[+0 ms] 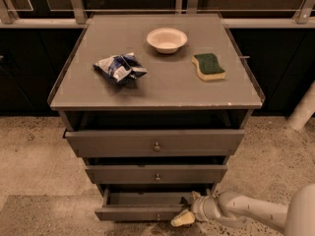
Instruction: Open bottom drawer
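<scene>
This looks like a robot test lab rather than a home. A lone grey cabinet stands on a bare speckled floor, backed by dark panels and glazing held in metal struts. On its top lie only a few props, well apart: a bowl, a sponge and a crumpled bag. A pale robot arm reaches in low from the right, its gripper at the right end of the bottom drawer.
</scene>
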Controlling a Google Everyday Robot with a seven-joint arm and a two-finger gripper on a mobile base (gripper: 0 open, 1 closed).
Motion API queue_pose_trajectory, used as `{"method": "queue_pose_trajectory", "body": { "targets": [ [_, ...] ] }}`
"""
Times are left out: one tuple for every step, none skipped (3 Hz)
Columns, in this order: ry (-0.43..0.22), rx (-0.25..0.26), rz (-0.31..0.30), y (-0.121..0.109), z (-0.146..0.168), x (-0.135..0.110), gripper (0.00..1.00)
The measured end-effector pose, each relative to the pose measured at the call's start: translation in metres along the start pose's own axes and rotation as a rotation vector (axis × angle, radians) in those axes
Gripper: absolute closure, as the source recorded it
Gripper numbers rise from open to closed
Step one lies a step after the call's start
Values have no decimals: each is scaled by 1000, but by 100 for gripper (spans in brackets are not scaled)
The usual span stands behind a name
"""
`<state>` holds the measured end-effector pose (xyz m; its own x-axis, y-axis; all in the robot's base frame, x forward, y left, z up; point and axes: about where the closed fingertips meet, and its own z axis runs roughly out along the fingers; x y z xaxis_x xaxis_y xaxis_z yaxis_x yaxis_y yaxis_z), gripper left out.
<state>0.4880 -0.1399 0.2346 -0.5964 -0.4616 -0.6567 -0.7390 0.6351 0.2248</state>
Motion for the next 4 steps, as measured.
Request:
{"method": "queue_pose_trajectory", "body": {
  "targets": [
    [22, -15, 11, -1, 7, 4, 0],
    [71, -39, 34, -4, 19, 12, 0],
    [75, -40, 32, -4, 20, 12, 18],
    [75, -40, 32, -4, 20, 12, 41]
  ]
}}
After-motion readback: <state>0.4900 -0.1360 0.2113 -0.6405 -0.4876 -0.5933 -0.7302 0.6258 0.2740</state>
